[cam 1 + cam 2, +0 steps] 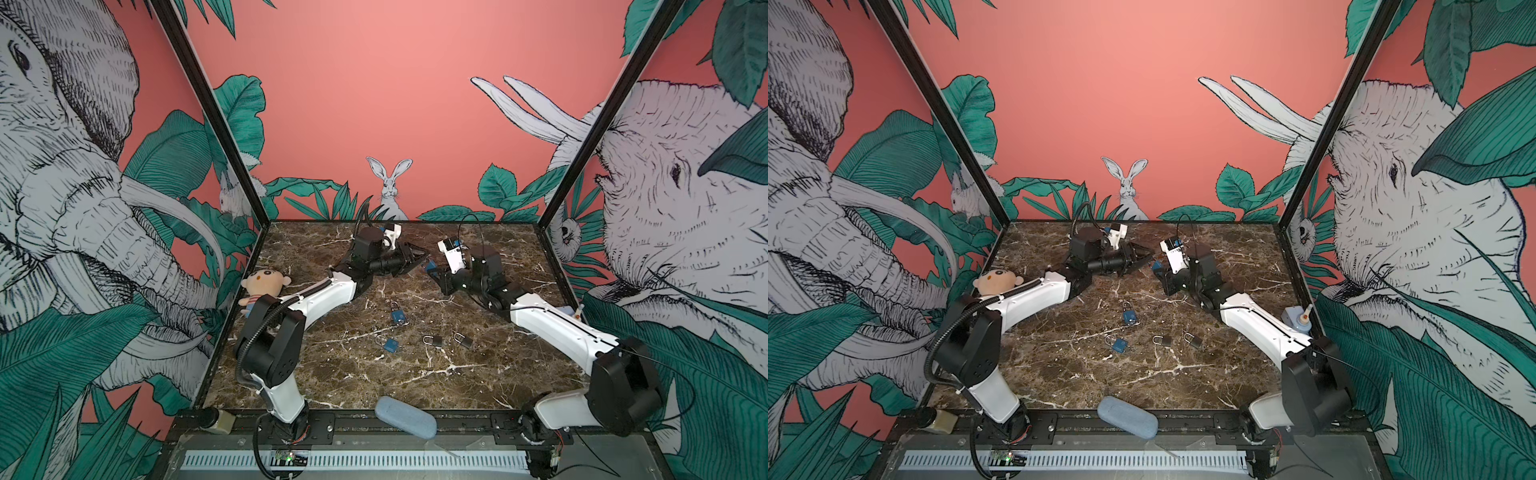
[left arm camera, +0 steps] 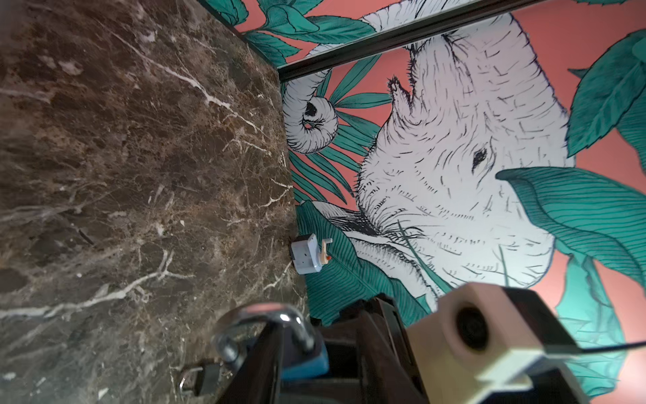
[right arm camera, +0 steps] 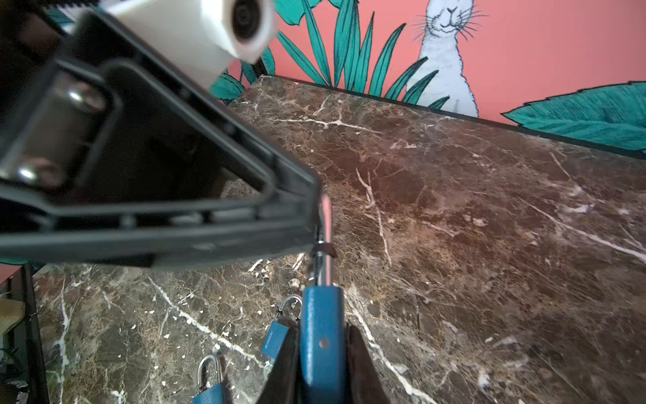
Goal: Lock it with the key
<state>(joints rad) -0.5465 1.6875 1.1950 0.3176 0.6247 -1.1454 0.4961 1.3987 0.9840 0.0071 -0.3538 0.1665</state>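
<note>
The held padlock [image 3: 321, 335], blue-bodied, sits at the lower centre of the right wrist view. The black fingers [image 3: 360, 363] of the right gripper [image 3: 323, 370] pinch its two flat sides, closed on the body. Its chrome shackle [image 3: 327, 224] runs straight up the frame from the body. In both top views the same lock shows as a small blue patch just above the middle of the marble tabletop [image 1: 415, 386], between the two arms' ends.

The left gripper [image 1: 420, 258] extends from the left of the top views, its tip just beside the lock. In the right wrist view one of its fingers [image 3: 195, 227] fills the upper left as a black triangular frame. The point of that frame lies at the shackle, but whether it touches cannot be judged. This gripper's jaws are parted.

Four loose padlocks lie lower on the tabletop, well apart from both grippers:
- An upper blue padlock [image 1: 398, 313] near the centre.
- A lower blue padlock [image 1: 390, 345] just below it.
- A dark padlock [image 1: 434, 341] and a second dark padlock [image 1: 464, 340] side by side to the right.

A plush doll [image 1: 264, 284] lies at the tabletop's left edge, partly behind the left arm. A blue-grey case [image 1: 405, 417] rests at bottom centre, over the front rail. A small pale-blue device [image 1: 570, 312] stands against the right wall.
</note>
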